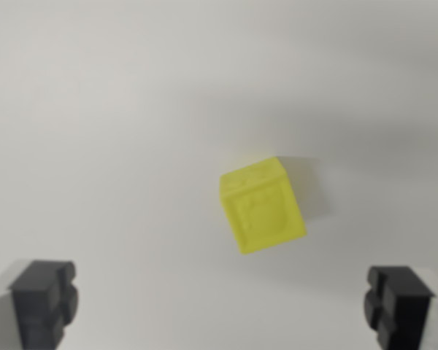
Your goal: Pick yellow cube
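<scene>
Blurred yellow cube (262,205); tool (223,306) fingertips cropped.

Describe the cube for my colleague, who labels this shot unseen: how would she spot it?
On the plain white surface, look just right of centre, above the two dark fingertips at the bottom corners. The yellow cube sits there slightly rotated, the only coloured object.

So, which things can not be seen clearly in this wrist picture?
- Embossed marks on the yellow cube: wrist view, blurred; the pattern cannot be read.
- Cube's far and under faces: hidden by the cube itself.
- Gripper: the bottom edge cuts off both fingers, only the tips show; the body is out of frame.
- White surface: its edges lie outside the frame.
</scene>
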Controlling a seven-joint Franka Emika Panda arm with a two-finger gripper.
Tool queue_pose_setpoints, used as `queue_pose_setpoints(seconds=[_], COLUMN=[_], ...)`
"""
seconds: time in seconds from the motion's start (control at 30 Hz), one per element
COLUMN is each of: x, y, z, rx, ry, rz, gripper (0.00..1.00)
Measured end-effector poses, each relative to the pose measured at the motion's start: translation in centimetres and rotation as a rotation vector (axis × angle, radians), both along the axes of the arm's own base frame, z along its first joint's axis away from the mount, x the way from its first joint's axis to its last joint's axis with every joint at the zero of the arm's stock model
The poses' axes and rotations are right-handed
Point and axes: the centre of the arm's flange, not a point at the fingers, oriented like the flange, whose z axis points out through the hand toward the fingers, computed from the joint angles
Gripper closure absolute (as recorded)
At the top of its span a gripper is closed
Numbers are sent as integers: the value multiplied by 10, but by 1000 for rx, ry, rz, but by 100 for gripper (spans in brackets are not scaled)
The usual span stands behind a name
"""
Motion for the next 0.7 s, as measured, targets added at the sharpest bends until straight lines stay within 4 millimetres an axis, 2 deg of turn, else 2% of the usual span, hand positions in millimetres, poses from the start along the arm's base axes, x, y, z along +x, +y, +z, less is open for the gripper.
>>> queue_pose_setpoints(seconds=[0.7], x=[-12], y=[-13], z=[-53], rx=[1], ry=[4], rz=[106], gripper=[0])
